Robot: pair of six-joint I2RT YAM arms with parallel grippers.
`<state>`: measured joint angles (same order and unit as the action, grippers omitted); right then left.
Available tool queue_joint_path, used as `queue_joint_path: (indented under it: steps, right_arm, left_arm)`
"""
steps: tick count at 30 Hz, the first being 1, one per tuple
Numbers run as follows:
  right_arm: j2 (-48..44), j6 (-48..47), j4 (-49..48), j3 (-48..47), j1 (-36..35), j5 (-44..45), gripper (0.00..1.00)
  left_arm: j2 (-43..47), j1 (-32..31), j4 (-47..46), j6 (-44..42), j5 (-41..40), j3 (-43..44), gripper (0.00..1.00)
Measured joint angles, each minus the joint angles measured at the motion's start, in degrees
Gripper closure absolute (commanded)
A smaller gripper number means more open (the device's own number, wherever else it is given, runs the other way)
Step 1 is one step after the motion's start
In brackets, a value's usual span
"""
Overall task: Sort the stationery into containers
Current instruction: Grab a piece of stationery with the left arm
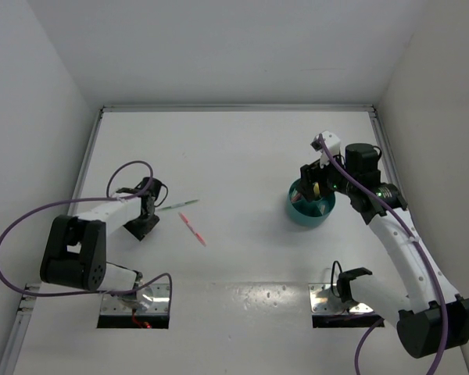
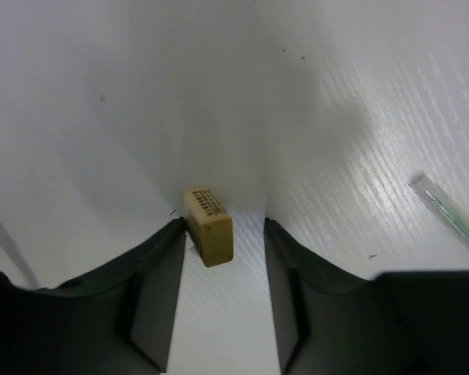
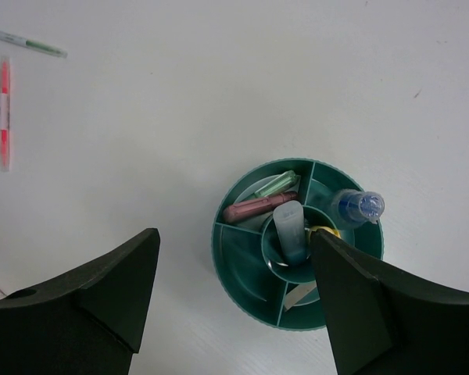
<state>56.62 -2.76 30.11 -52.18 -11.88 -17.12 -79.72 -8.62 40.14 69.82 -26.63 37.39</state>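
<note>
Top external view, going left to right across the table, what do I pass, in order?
left fingers → thin green pen → pink marker → teal tub

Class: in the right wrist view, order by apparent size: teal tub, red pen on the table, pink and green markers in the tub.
1. teal tub
2. red pen
3. pink marker
4. green marker, partly hidden, so its rank is unsure
</note>
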Motion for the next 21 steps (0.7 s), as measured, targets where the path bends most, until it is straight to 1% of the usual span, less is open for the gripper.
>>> queue_joint_path:
  steps: [1,2,11,12,13,15,17,19,21]
  right_arm:
    - [0.0,0.0,0.02,0.0,0.0,0.0,0.22]
    - [0.0,0.0,0.0,0.0,0.0,-0.02,0.22]
    - [-0.42,0.0,0.04,0.0,0.0,0.0,0.22]
    - [-0.42,0.0,0.07,0.0,0.0,0.0,0.22]
    - [-0.46,0.02,0.07,0.0,0.0,0.0,0.22]
    - [-0.7,0.0,0.09,0.26,0.0,0.0,0.22]
    - [-0.92,0.02,0.2,0.44,0.0,0.04,0.22]
    - [-0.94,0.0,0.15,0.52,0.0,0.26,0.27]
    - [-0.94,0.02,-0.02,0.72,0.0,0.59,0.34]
  left_arm:
    - [-0.11,0.0,-0.22,0.04,0.0,0.02,0.57]
    - [-0.17,0.0,-0.39,0.09,0.02,0.02,0.63]
    - [-0.44,0.02,-0.31,0.15,0.09,0.04,0.87]
    - [-0.42,0.02,-0.31,-0.13,0.2,0.04,0.93]
    - [-0.39,-0.04,-0.28,-0.37,0.26,0.07,0.95]
    - [-0.2,-0.76,-0.11,-1.07,0.66,0.48,0.99]
    - [0.7,-2.71,0.28,-2.36,1.2,1.75,1.0]
    - [2.23,-6.21,0.52,-4.72,1.9,4.26,1.0]
    - [3.85,-11.19,-0.09,-7.56,2.91,8.2,1.0]
